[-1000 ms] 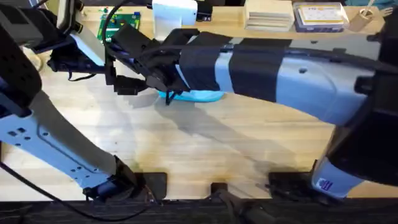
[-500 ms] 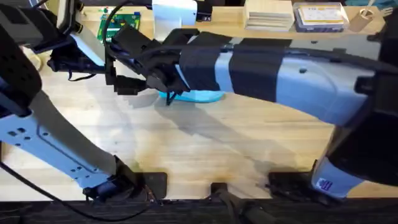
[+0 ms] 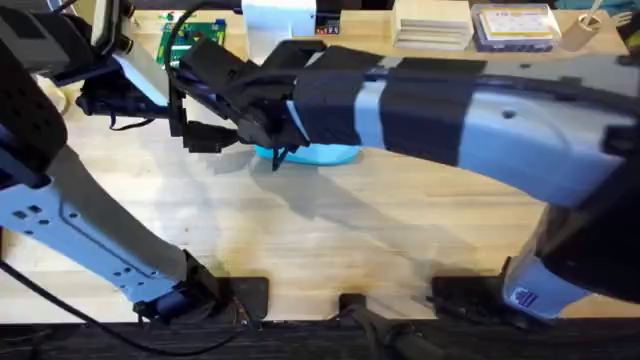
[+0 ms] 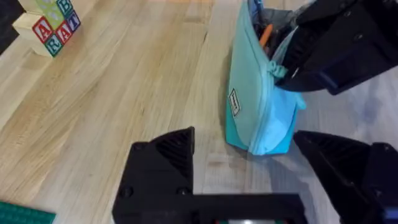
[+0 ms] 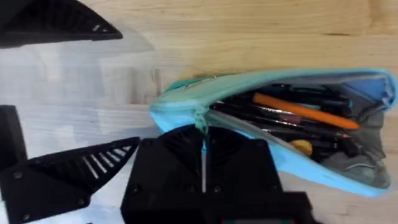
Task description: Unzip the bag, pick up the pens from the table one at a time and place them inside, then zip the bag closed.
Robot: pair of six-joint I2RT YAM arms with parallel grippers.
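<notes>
Fingers of the right gripper (image 5: 203, 146) stand closed together at the near end of the bag (image 5: 280, 124), seemingly nipping the small teal pull tab (image 5: 201, 119) at the zipper's end; the grip itself is partly hidden by the black jaws. Beyond those fingertips the light blue pouch lies open along its length on the table (image 3: 330, 230), and an orange pen (image 5: 305, 110) rests inside it among darker pens. The left gripper (image 4: 249, 158) hovers with its fingers spread wide and empty, the pouch's closed end (image 4: 258, 118) lying just ahead of the gap between them, slightly toward its right finger. In the overhead view the bag (image 3: 320, 153) peeks out from beneath the right arm, close beside both grippers.
</notes>
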